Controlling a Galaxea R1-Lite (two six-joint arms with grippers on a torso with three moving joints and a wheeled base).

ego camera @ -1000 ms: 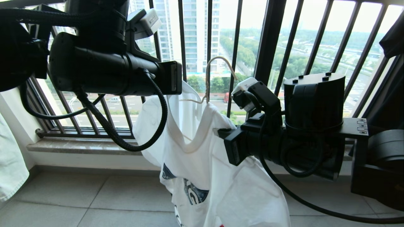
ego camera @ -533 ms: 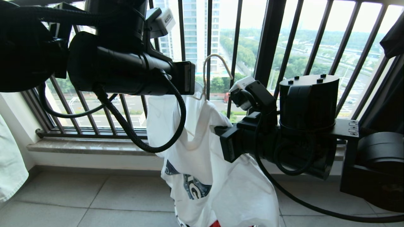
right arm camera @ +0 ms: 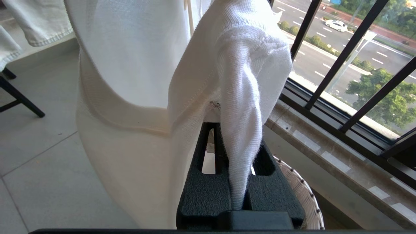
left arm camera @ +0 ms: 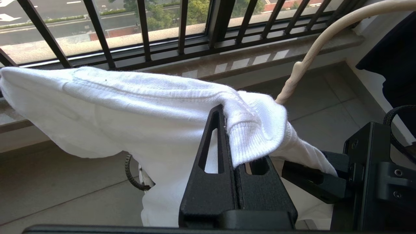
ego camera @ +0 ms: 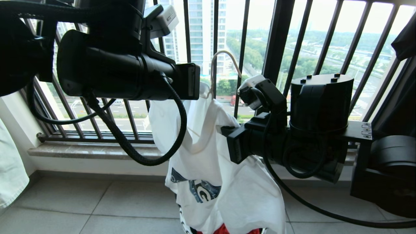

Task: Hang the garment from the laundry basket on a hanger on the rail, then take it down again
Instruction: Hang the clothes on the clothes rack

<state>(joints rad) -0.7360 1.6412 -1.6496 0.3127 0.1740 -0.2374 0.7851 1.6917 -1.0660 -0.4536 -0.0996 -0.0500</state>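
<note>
Left pincer (left arm camera: 231, 130): closed on the ribbed collar edge of the garment (ego camera: 208, 169), fabric draped over its fingers (left arm camera: 211, 169). Right pincer (right arm camera: 239, 152): closed on a bunched fold of the same garment, cloth pinched between its fingers (right arm camera: 201, 191). Garment: white T-shirt with dark blue chest print, held up between both arms in front of the window railing (ego camera: 276, 39), its lower part hanging toward the tiled floor (ego camera: 81, 208). Hanger (ego camera: 221, 68): cream wire, hook standing up from the neck opening. Laundry basket (right arm camera: 304, 198): white woven rim, below the right pincer, near the window sill (ego camera: 91, 151).
</note>
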